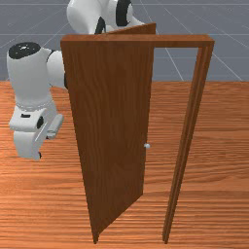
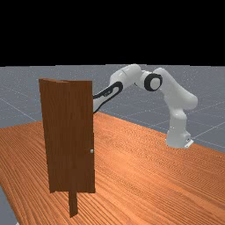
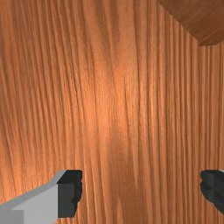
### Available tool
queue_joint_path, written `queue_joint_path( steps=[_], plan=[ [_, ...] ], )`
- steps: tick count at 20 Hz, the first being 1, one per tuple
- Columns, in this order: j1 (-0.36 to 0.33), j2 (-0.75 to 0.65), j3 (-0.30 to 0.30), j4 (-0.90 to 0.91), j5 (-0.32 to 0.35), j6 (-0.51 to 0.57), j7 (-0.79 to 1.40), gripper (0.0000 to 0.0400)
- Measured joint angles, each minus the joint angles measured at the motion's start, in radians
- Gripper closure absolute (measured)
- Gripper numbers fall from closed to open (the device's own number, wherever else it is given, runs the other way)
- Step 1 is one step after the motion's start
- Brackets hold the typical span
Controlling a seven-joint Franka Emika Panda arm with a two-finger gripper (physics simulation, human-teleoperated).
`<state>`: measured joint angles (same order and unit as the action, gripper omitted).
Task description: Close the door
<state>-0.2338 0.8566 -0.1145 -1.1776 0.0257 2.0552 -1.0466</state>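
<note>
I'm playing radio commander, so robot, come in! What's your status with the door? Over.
Gripper open, at the front view's left of the door. Door standing open, knob away from frame. Arm behind door, likely not blocking.

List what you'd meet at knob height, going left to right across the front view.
White end of the arm → door → round knob → upright post of the frame.
</note>
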Motion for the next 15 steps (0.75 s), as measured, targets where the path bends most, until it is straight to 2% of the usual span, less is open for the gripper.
queue_joint_path(
  steps=[3, 10, 11, 12, 13, 15],
  plan=[
    [-0.011, 0.198, 0.004, 0.363, 0.001, -0.181, 0.013, 0.0000],
    [-0.011, 0.199, 0.004, 0.362, 0.001, -0.181, 0.013, 0.0000],
    [-0.025, 0.119, 0.077, 0.206, -0.055, -0.087, -0.374, 0.0000],
    [0.013, 0.059, 0.102, 0.096, -0.079, -0.034, -0.415, 0.0000],
    [0.077, 0.017, 0.115, 0.023, -0.096, -0.003, -0.364, 0.0000],
    [0.194, -0.005, 0.131, -0.013, -0.122, 0.005, -0.267, 0.0000]
  ],
)
